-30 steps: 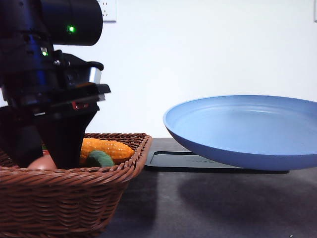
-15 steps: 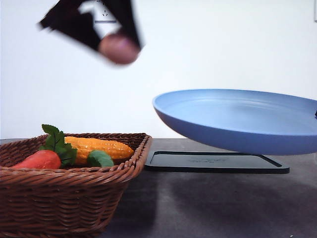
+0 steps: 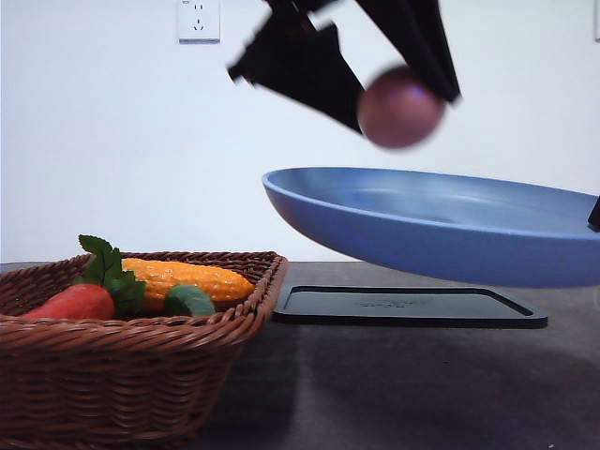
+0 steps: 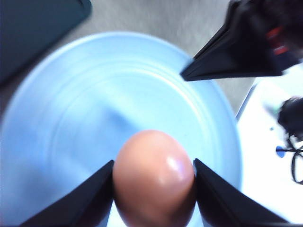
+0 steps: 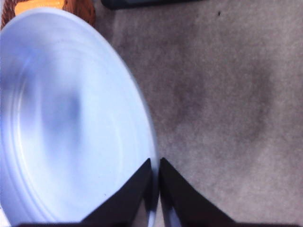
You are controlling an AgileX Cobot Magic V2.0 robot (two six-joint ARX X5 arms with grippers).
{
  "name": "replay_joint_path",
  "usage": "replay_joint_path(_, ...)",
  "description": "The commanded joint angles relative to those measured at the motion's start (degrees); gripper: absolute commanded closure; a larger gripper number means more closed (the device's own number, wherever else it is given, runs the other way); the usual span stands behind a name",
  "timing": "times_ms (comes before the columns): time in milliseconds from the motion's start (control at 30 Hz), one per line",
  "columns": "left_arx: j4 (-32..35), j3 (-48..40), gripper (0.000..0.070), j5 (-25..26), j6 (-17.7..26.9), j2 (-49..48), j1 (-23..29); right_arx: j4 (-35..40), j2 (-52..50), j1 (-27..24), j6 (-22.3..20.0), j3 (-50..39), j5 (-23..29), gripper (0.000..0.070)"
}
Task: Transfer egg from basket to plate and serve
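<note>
Left gripper (image 4: 154,177) clamped on the egg (image 4: 154,177), one black finger (image 4: 80,201) against each side, egg held in the air above the plate (image 4: 94,118). In the front view, egg (image 3: 400,107) blurred, hanging clear of the plate's (image 3: 441,230) surface, over its middle part. Plate itself lifted off the table (image 3: 422,384), tilted slightly, hovering on the near side of the black tray (image 3: 408,306) that lies toward the table's far edge. Right gripper (image 5: 155,182) pinched narrow on the plate's rim (image 5: 150,142), fingers (image 5: 130,191) nearly touching with the thin edge between them. Basket (image 3: 122,375) at the table's near left corner, apart from the plate, holding a carrot (image 3: 73,302) with green leaves, a corn cob (image 3: 192,277) and a small green item (image 3: 190,300) too unclear to identify. Wall socket (image 3: 198,19) high on the white wall behind.
</note>
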Motion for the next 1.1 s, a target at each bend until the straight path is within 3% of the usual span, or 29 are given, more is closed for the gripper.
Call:
replay_joint_path(0,0.85,0.74,0.0519,0.00,0.57,1.70,-0.86,0.40,0.44,0.66,0.76,0.96,-0.54,0.0700)
replay_joint_path(567,0.74,0.74,0.0506,-0.02,0.57,6.13,-0.93,-1.24,0.42,1.48,0.58,0.96,-0.72,0.0700)
replay_joint_path(833,0.83,0.75,0.0274,-0.02,0.09,6.13,-0.89,-1.75,0.42,1.48,0.50,0.96,-0.67,0.0700)
replay_joint_path(1067,0.73,0.80,0.0254,0.02,-2.65,5.23,-0.83,-1.90,0.42,1.48,0.52,0.96,-0.69,0.0700)
